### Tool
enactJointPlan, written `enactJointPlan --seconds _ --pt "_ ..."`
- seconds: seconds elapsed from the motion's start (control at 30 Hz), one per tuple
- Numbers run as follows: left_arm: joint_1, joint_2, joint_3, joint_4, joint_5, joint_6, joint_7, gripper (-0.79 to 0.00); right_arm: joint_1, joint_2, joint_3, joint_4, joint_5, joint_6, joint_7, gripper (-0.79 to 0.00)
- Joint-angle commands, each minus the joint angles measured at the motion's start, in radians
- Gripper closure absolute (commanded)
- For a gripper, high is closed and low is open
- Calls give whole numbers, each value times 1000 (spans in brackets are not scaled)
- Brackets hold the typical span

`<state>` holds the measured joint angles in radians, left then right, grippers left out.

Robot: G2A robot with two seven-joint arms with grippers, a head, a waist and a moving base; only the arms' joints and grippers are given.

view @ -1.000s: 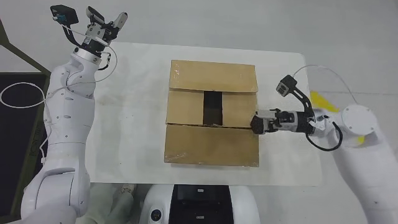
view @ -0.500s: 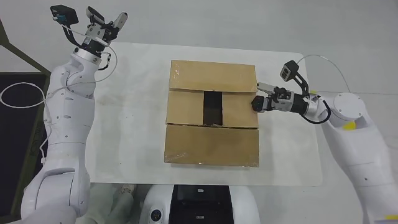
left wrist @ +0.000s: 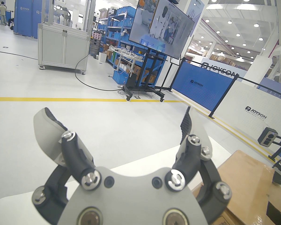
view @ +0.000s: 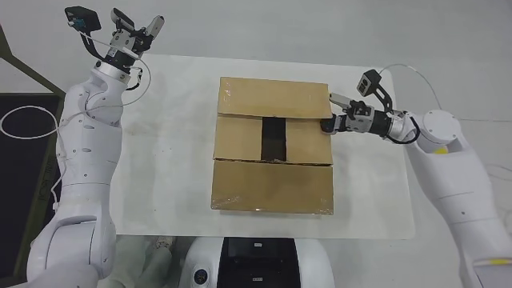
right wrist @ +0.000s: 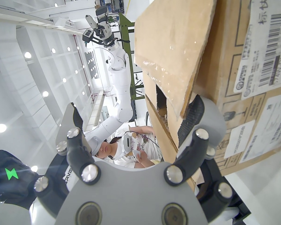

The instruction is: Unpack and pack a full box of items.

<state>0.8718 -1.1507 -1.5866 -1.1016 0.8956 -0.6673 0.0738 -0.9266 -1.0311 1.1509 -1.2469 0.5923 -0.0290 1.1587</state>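
Observation:
A brown cardboard box (view: 272, 148) stands mid-table, its far flap (view: 274, 98) and near flap (view: 272, 188) folded down with a dark slot (view: 274, 140) left between the inner flaps. My right gripper (view: 328, 122) is open at the box's right edge, by the corner of the far flap. In the right wrist view the gripper (right wrist: 133, 118) stands wide, one finger pad (right wrist: 194, 115) against the flap's corner (right wrist: 185, 104), beside the labelled box side (right wrist: 260, 59). My left gripper (view: 136, 30) is held open and empty, high beyond the table's far left corner, seen close as gripper (left wrist: 116, 120).
The white table (view: 172, 168) has bare room to the left and right of the box. The box's top corner (left wrist: 243, 176) appears in the left wrist view. A black mat (view: 20, 128) lies on the floor at the left.
My right gripper has slid along the box's right edge away from the near flap toward the far flap. The left arm has kept still.

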Motion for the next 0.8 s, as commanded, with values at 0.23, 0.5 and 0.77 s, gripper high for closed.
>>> enactJointPlan --seconds 0.23,0.5,0.77 --pt "0 0 0 0 0 0 0 -785 32 -10 -1 -3 18 -43 -18 -785" --pt "0 0 0 0 0 0 0 -785 74 -17 3 -19 19 -63 -53 -785" --pt "0 0 0 0 0 0 0 -785 150 -35 -22 25 19 -102 -82 -785"
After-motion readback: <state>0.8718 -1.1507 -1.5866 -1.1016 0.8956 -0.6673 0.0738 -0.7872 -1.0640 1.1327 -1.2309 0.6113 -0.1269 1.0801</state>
